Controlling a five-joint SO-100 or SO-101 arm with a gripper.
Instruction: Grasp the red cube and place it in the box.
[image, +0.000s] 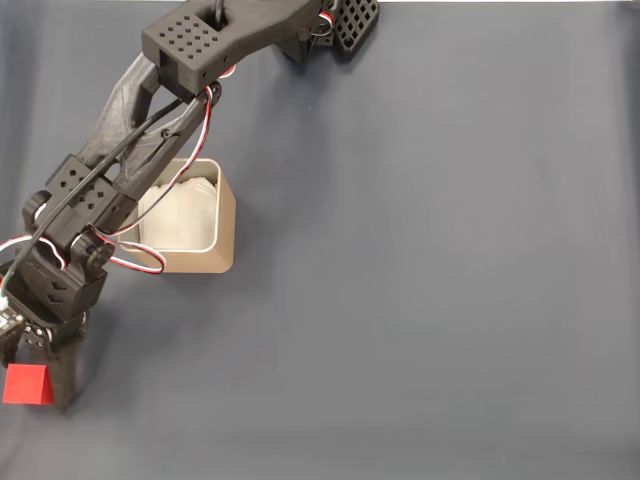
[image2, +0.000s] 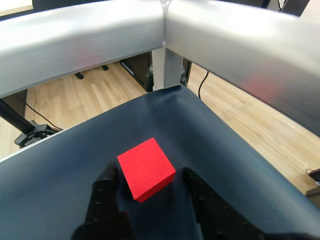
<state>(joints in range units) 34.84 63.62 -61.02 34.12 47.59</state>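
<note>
The red cube (image: 27, 384) lies on the dark mat at the far left bottom of the fixed view. My gripper (image: 35, 386) stands open around it, one finger on each side. In the wrist view the red cube (image2: 146, 169) sits between the black fingers (image2: 106, 192) of the gripper (image2: 149, 176). The left finger is close against it and a gap shows on the right. The tan box (image: 228, 226) with white lining stands up and to the right of the cube, partly covered by my arm.
The cube lies near the mat's corner (image2: 176, 90), with silver frame bars (image2: 90, 45) and wooden floor (image2: 95, 92) just beyond. My arm's base (image: 340, 25) is at the top. Bare dark mat (image: 430, 280) stretches right of the box.
</note>
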